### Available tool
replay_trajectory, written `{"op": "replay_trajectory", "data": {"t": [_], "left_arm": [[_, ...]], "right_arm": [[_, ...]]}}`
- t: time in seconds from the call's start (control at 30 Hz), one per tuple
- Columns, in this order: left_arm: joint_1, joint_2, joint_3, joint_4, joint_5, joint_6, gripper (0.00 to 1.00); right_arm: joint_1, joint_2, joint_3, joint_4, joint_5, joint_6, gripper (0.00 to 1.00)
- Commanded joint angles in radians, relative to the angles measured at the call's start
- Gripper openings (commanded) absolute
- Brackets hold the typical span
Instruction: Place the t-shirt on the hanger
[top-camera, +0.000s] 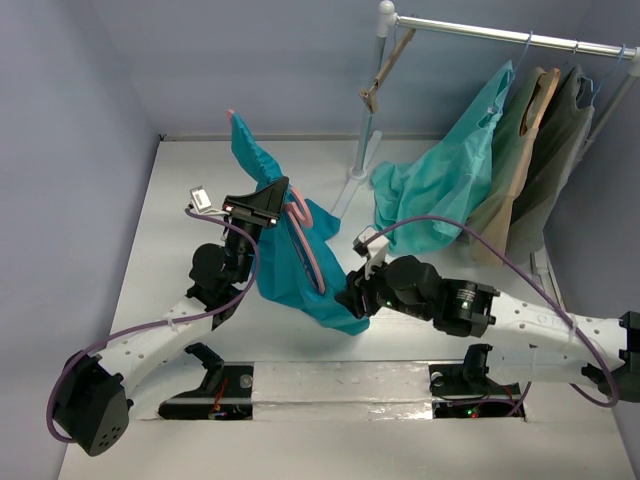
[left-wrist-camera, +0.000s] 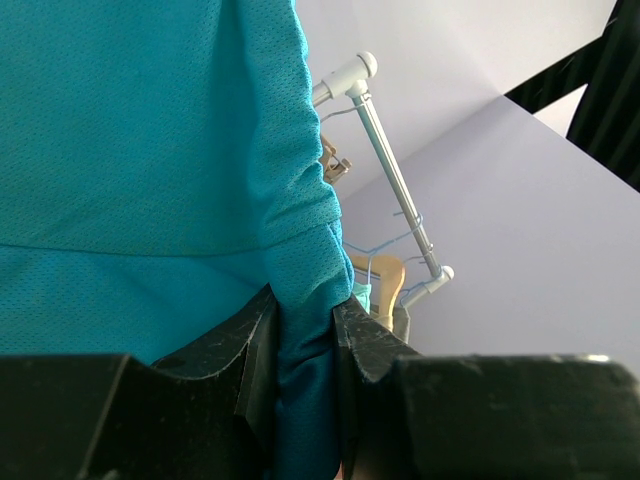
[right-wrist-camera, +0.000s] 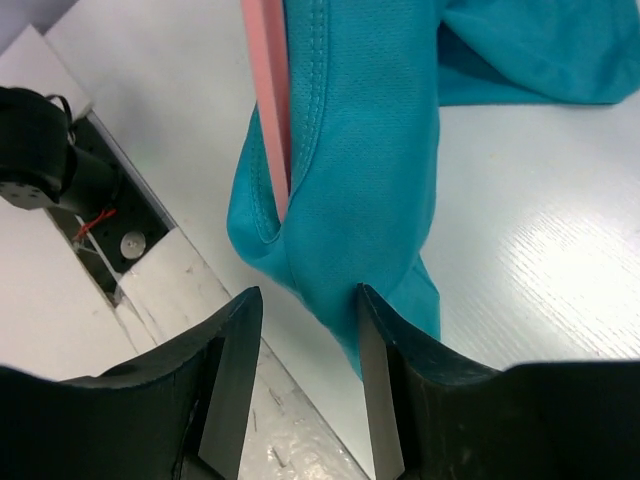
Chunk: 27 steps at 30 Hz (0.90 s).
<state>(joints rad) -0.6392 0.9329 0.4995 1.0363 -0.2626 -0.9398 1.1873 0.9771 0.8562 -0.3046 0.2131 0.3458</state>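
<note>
The teal-blue t-shirt (top-camera: 290, 262) hangs bunched above the table, lifted by my left gripper (top-camera: 262, 207), which is shut on a fold of it (left-wrist-camera: 300, 330). The pink hanger (top-camera: 306, 236) lies against the shirt's front; its arm (right-wrist-camera: 268, 90) enters a hemmed opening of the shirt (right-wrist-camera: 360, 150) in the right wrist view. My right gripper (top-camera: 352, 297) is open at the shirt's lower right end, its jaws standing either side of the cloth's hanging tip, right jaw touching it, left jaw apart.
A clothes rail (top-camera: 500, 35) at the back right carries a mint-green garment (top-camera: 450, 175), tan and olive garments (top-camera: 545, 140) and a wooden hanger (top-camera: 382, 70). The rail's white post (top-camera: 362, 130) stands behind the shirt. Arm bases and a slot run along the near edge (top-camera: 340, 385).
</note>
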Motion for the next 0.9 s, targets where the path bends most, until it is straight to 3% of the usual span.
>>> {"op": "replay_trajectory", "data": {"t": [0.0, 0.17, 0.27, 0.3, 0.4, 0.7, 0.87], "left_arm": [[0.007, -0.006, 0.022, 0.088, -0.003, 0.010, 0.00], [0.007, -0.019, 0.020, 0.082, 0.000, 0.010, 0.00], [0.007, -0.026, 0.019, 0.079, -0.001, 0.013, 0.00], [0.007, -0.028, 0.019, 0.079, -0.004, 0.016, 0.00], [0.007, -0.029, 0.027, 0.071, -0.010, 0.032, 0.00], [0.007, -0.010, 0.068, 0.061, -0.151, 0.208, 0.00], [0.007, 0.035, 0.063, 0.091, -0.086, 0.136, 0.00]], "right_arm": [[0.015, 0.040, 0.050, 0.058, 0.014, -0.039, 0.48], [0.015, 0.095, 0.053, 0.091, 0.051, -0.060, 0.50], [0.015, 0.115, 0.053, 0.113, 0.051, -0.071, 0.29], [0.015, 0.124, 0.055, 0.114, 0.051, -0.067, 0.13], [0.025, 0.121, 0.053, 0.111, 0.039, -0.056, 0.00], [0.034, -0.005, 0.044, 0.102, -0.113, -0.022, 0.00], [0.034, -0.011, 0.047, 0.182, -0.074, -0.034, 0.00]]}}
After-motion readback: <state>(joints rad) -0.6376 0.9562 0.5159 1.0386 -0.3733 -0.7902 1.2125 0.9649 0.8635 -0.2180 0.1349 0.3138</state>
